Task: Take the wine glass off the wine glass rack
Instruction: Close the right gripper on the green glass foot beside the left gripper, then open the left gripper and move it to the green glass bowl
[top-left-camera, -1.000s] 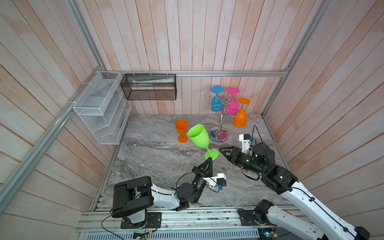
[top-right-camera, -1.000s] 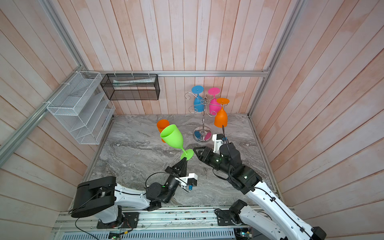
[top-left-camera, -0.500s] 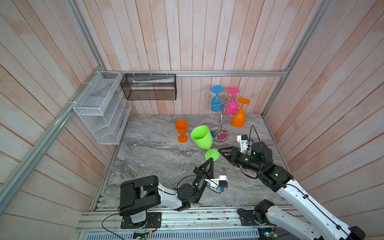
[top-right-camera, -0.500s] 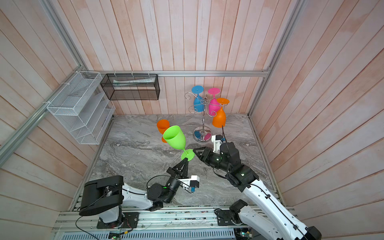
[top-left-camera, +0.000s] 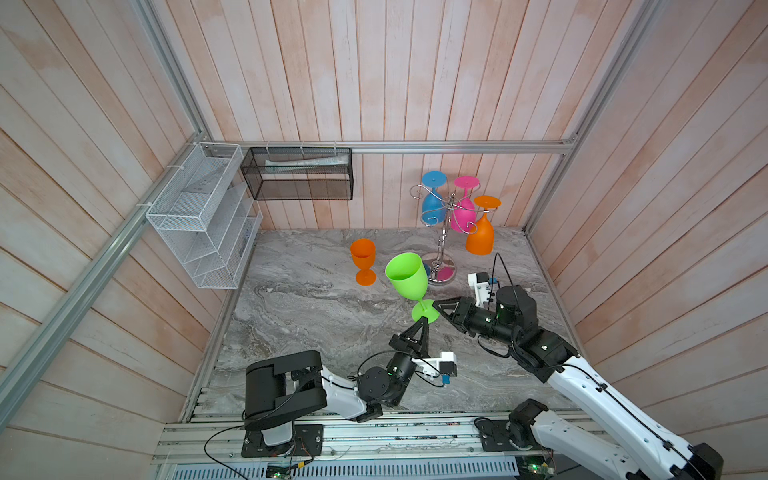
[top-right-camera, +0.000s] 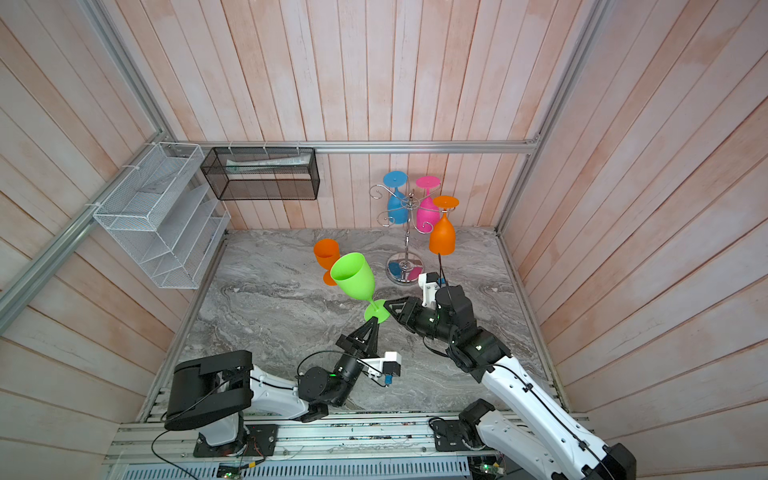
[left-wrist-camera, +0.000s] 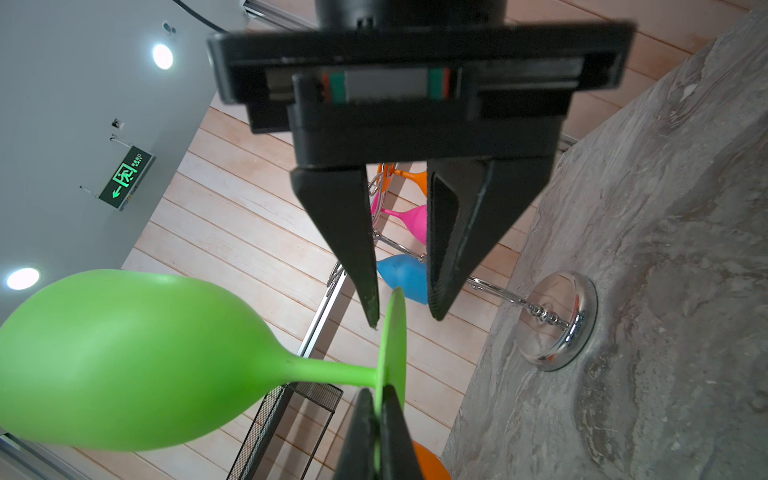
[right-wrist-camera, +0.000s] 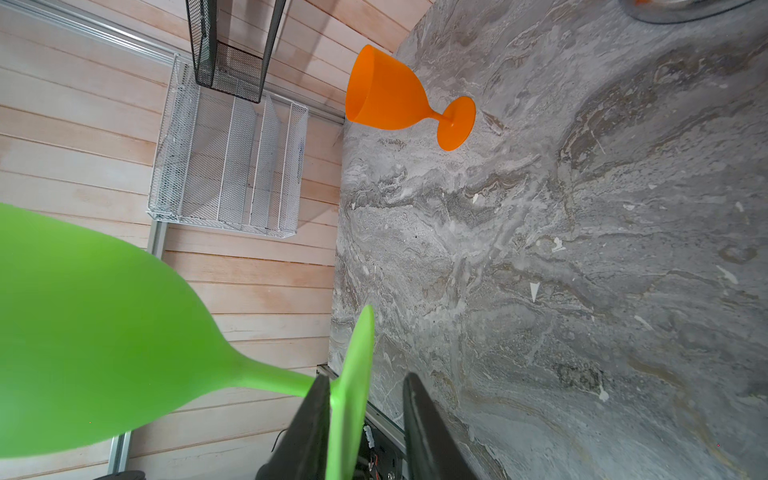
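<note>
L gripper (top-left-camera: 423, 321) clamped on green glass (top-left-camera: 407, 276) foot; R gripper (top-left-camera: 436, 305) now astride foot, jaws apart.

Both top views are bright and evenly lit from overhead. They are sharp throughout, with only faint, soft shadows on the grey marbled table (top-left-camera: 316, 299). The plank walls splay outward toward the frame edges. The mirrored round base of the tall chrome wire rack (top-left-camera: 440, 277) throws small glints. In the left wrist view two round ceiling lamps (left-wrist-camera: 163, 56) blow out to white. The lime-green plastic wine glass (left-wrist-camera: 124, 361) looms close and soft-edged in both wrist views, while the table stays crisp.
</note>
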